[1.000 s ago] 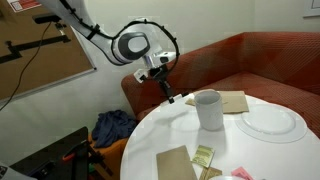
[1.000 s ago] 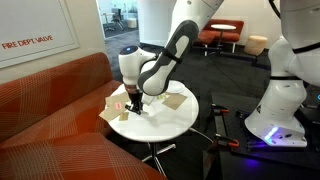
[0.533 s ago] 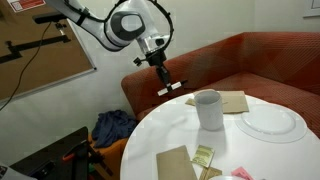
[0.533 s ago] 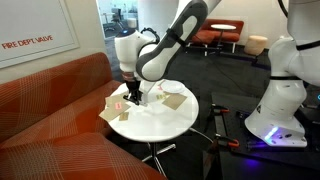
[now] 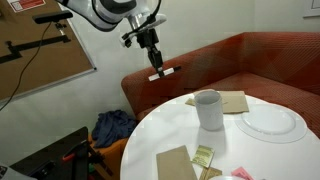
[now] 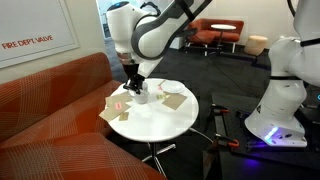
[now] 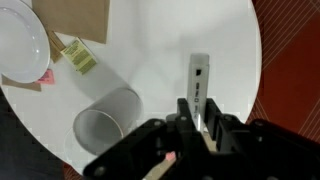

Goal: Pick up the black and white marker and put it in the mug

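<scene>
Tool [image 5: 153,60] is hanging well above the mug [image 5: 208,109], its fingers nearly closed and pinching the black and white marker [image 5: 163,73]. A wall sign [image 6: 35,45] far from the mug is reading "FIRE DEPT VALVE"; print on the marker's barrel is too small to read. In the wrist view the marker is sticking out past the fingertips, beside the mug, over the round white surface [image 7: 160,45].
</scene>
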Motion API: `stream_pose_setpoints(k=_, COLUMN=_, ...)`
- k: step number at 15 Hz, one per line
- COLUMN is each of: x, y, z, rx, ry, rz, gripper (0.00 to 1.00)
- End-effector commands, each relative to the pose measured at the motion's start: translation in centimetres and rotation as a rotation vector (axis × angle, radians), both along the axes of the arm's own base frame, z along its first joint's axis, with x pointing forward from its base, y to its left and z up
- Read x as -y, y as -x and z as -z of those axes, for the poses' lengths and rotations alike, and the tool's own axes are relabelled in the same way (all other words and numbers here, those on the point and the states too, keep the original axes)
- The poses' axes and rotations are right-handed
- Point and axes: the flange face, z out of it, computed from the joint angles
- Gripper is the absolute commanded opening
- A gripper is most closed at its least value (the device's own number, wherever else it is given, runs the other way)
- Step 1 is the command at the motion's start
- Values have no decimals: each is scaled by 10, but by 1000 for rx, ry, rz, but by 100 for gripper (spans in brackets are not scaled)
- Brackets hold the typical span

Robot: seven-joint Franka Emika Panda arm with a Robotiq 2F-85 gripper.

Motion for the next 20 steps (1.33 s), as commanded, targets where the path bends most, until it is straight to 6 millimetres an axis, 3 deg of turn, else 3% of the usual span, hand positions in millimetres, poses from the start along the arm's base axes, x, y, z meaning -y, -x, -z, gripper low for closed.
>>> stream_pose_setpoints(k=1, x=6, y=0, z=-31, rx=-1, ry=63, rz=23, gripper=5)
stream_pose_setpoints(k=5, x=11, y=-2, z=-41, rx=54, ry=156, rz=68, gripper=5)
stream_pose_setpoints(k=20, x=14, y=3, z=-32, rx=434, ry=438, rz=489, gripper=5)
